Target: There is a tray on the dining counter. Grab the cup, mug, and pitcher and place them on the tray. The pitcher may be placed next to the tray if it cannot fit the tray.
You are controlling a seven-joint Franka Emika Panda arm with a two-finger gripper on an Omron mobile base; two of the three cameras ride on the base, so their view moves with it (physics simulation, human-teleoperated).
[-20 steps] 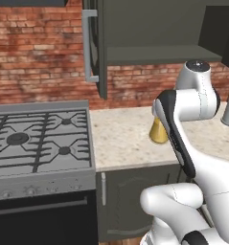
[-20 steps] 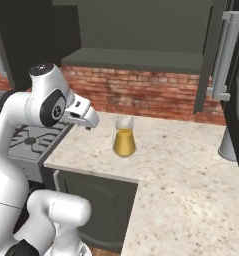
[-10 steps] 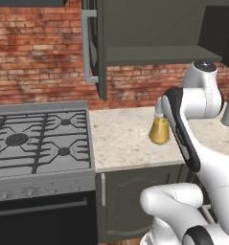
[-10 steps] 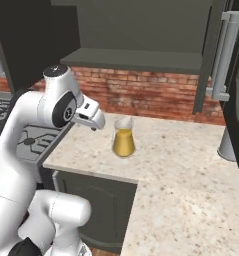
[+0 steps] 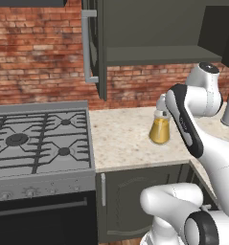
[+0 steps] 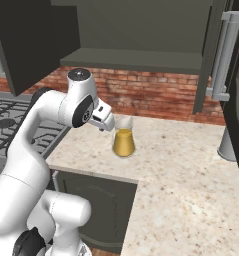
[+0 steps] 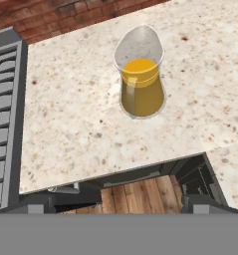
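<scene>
The pitcher point(image 7: 140, 79) is seen upright on the speckled counter point(image 7: 80, 124) beside the stove point(image 5: 39, 143) — the gripper point(image 7: 120, 201) is held above it, fingers spread wide, nothing gripped.

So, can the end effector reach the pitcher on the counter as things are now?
Probably yes. The pitcher stands alone on the speckled counter, with bare stone around it, and the open end effector is close beside it with nothing between them.

Kitchen: gas stove point(image 5: 39, 143), brick wall point(image 5: 39, 57)
</scene>
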